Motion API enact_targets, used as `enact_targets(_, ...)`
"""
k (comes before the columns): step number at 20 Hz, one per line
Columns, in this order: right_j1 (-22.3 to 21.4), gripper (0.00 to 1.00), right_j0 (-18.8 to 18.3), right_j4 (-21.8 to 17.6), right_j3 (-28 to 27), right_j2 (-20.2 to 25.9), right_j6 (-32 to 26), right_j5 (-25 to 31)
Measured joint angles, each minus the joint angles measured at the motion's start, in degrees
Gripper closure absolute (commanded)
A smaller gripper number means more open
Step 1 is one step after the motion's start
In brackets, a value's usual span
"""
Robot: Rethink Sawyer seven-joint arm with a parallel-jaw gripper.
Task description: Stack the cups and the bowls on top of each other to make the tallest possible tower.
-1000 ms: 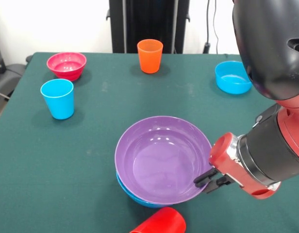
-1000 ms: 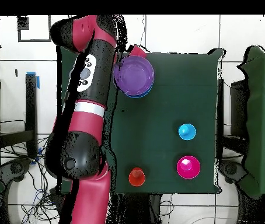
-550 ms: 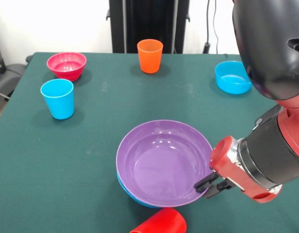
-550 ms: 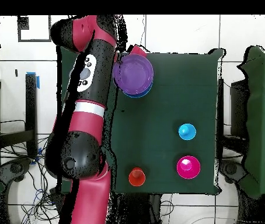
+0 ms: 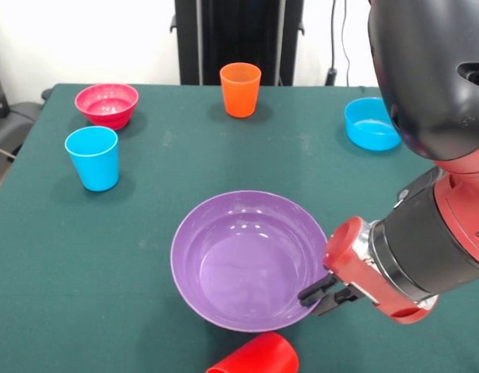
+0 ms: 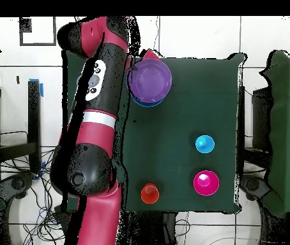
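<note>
A large purple bowl (image 5: 243, 260) sits in the near middle of the green table, and my gripper (image 5: 312, 295) is shut on its right rim. From above, the purple bowl (image 6: 149, 81) rests over a blue bowl whose edge (image 6: 149, 104) peeks out; the arm hides the gripper there. A red cup (image 5: 255, 356) lies on its side just in front of the purple bowl. An orange cup (image 5: 240, 89) stands upright at the back, and a light blue cup (image 5: 92, 158) at the left. A crimson bowl (image 5: 106, 103) and a small blue bowl (image 5: 371, 123) sit apart.
The arm's big black and red links (image 5: 434, 116) hang over the table's right side. In the overhead view the light blue cup (image 6: 204, 144), the pink bowl (image 6: 206, 183) and the orange cup (image 6: 149, 193) stand well away from the arm (image 6: 99, 96).
The gripper has slid left in the front view with the purple bowl's rim in it. The bowl now covers the blue bowl beneath, which no longer shows from the front.
</note>
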Motion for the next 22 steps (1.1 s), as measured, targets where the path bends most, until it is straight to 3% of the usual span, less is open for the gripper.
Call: enact_targets(22, 0.0, 1.0, -0.01, -1.7, 0.01, 1.38, 0.0, 0.0)
